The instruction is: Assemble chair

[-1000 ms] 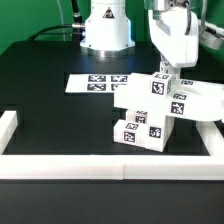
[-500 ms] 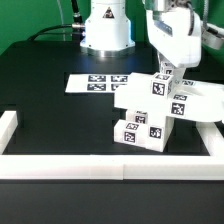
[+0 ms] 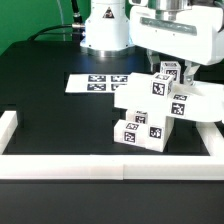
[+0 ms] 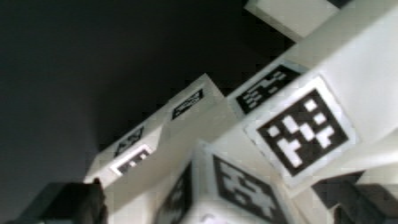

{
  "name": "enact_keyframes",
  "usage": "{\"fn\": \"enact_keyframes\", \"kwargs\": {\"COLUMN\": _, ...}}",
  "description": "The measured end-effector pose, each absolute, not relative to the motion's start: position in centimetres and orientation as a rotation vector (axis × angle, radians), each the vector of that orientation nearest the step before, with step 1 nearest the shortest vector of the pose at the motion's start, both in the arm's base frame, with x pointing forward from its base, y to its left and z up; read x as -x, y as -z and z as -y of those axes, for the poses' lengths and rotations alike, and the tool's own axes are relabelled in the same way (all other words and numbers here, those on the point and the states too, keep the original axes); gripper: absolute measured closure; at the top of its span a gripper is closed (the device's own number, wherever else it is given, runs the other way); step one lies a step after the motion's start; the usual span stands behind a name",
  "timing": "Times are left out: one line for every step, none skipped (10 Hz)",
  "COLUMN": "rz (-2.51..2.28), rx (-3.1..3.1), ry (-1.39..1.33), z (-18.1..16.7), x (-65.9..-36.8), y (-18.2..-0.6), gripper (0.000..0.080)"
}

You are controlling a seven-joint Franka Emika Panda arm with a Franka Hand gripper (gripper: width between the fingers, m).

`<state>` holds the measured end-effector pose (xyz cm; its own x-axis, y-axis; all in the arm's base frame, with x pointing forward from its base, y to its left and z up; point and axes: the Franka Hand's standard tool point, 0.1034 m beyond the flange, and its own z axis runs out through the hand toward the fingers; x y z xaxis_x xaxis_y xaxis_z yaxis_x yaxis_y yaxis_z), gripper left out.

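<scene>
The chair (image 3: pixel 150 108) stands partly joined at the exterior view's right, a stack of chunky white tagged parts on the black table. My gripper (image 3: pixel 175 68) hangs just above its topmost tagged piece (image 3: pixel 166 72). In the wrist view the chair's tagged parts (image 4: pixel 294 125) fill the right and lower part of the picture. My gripper (image 4: pixel 217 205) is open there: one dark finger (image 4: pixel 71 200) and the other finger (image 4: pixel 365 195) stand wide on either side of a white part with gaps showing. Nothing is held.
The marker board (image 3: pixel 98 82) lies flat behind the chair. A white border wall (image 3: pixel 90 165) runs along the front, with a side wall running back at the exterior view's left. The robot's base (image 3: pixel 105 30) stands at the back.
The jaws have opened and let go of the chair's top piece. The hand has turned in place above the chair. The chair has not moved.
</scene>
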<state>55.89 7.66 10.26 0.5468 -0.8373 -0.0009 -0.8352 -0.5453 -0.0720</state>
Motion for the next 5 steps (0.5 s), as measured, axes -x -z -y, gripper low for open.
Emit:
{"fn": "enact_keyframes", "kwargs": {"rz": -1.307, "rx": 2.797, "ry": 0.062, "z": -7.64, "x": -55.92, "y": -10.29, "gripper": 0.0151}}
{"fn": "enact_keyframes", "kwargs": {"rz": -1.166, "rx": 2.866, "ry": 0.070, "z": -7.66, "x": -55.92, "y": -10.26, "gripper": 0.0151}}
{"fn": "enact_keyframes", "kwargs": {"rz": -1.054, "rx": 2.911, "ry": 0.073, "z": -7.64, "x": -55.93, "y": -10.27, "gripper": 0.0151}}
{"fn": "enact_keyframes", "kwargs": {"rz": -0.967, "rx": 2.948, "ry": 0.077, "z": -7.63, "x": -55.93, "y": -10.28, "gripper": 0.0151}}
{"fn": "enact_keyframes", "kwargs": {"rz": -0.833, "rx": 2.993, "ry": 0.082, "z": -7.56, "x": -55.96, "y": -10.28, "gripper": 0.0151}}
